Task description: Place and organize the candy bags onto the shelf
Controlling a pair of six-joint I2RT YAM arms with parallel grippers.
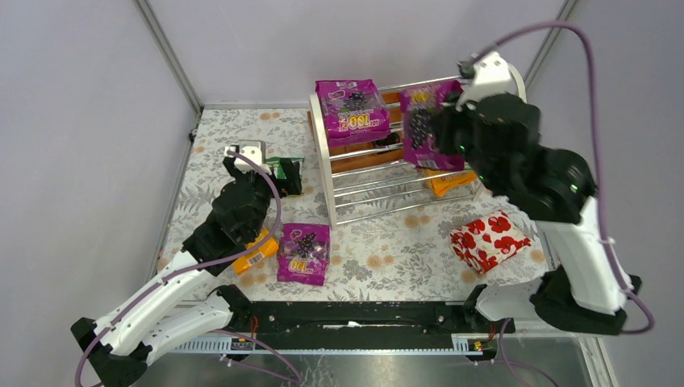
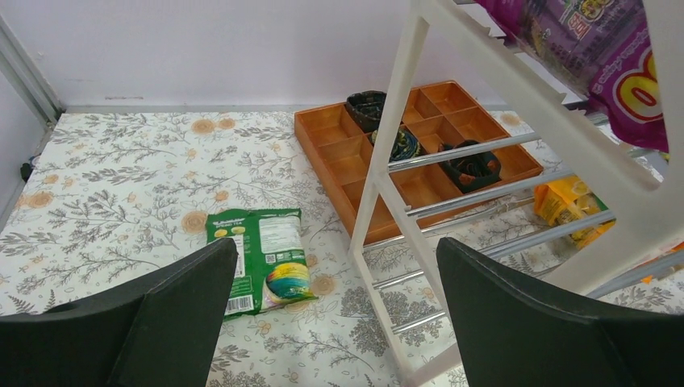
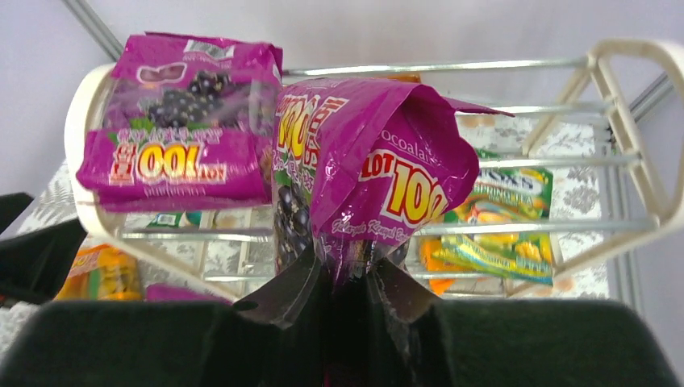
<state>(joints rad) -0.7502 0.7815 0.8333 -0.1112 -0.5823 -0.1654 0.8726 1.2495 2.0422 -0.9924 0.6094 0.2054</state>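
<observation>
The white shelf [image 1: 324, 161] stands at the back middle, with one magenta candy bag [image 1: 352, 110] lying on its top tier. My right gripper [image 1: 446, 122] is shut on a second magenta bag [image 1: 425, 129] and holds it over the shelf's top right; in the right wrist view the gripper [image 3: 355, 274] pinches the bag [image 3: 379, 169] by its edge. A green-yellow bag [image 3: 496, 214] lies on the shelf's lower tier. A third magenta bag [image 1: 304, 252] and an orange bag [image 1: 256, 251] lie on the table. My left gripper [image 1: 277, 173] is open and empty above a green-white bag [image 2: 262, 258].
A brown compartmented tray [image 2: 339, 145] with dark items sits behind the shelf's left end panel [image 2: 403, 145]. A red-and-white flower-patterned package [image 1: 489, 240] lies at the front right near my right arm. The walls of the enclosure close in the table on three sides.
</observation>
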